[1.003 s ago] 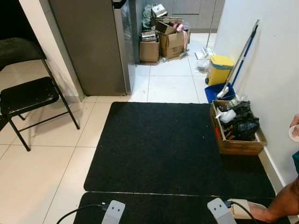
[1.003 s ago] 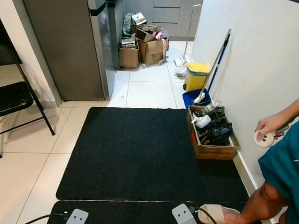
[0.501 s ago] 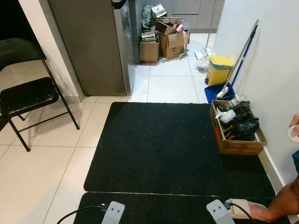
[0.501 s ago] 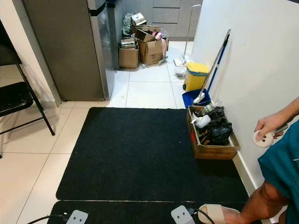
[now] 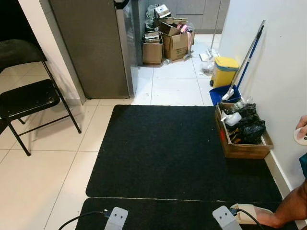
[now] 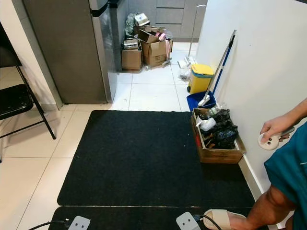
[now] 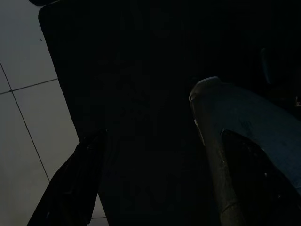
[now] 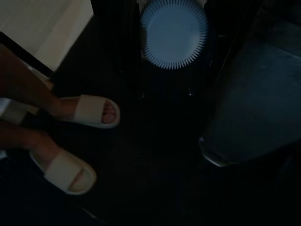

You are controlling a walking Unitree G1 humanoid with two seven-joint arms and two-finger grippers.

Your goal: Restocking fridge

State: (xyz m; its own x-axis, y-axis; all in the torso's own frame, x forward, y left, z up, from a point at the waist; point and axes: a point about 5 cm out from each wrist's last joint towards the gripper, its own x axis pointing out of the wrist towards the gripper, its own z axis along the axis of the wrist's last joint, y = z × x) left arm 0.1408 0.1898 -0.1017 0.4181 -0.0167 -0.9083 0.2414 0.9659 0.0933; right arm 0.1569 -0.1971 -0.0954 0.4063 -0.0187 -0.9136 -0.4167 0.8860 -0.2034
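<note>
1 grey fridge (image 5: 98, 45) stands shut; 1 folding chair (image 5: 29, 98) left of it, 1 crate (image 5: 242, 136) right — claw states: cannot tell.

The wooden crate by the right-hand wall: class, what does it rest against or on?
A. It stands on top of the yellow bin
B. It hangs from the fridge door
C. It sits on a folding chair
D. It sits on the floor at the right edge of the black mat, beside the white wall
D: the wooden crate sits on the floor at the right edge of the black mat, close to the white wall.
</note>
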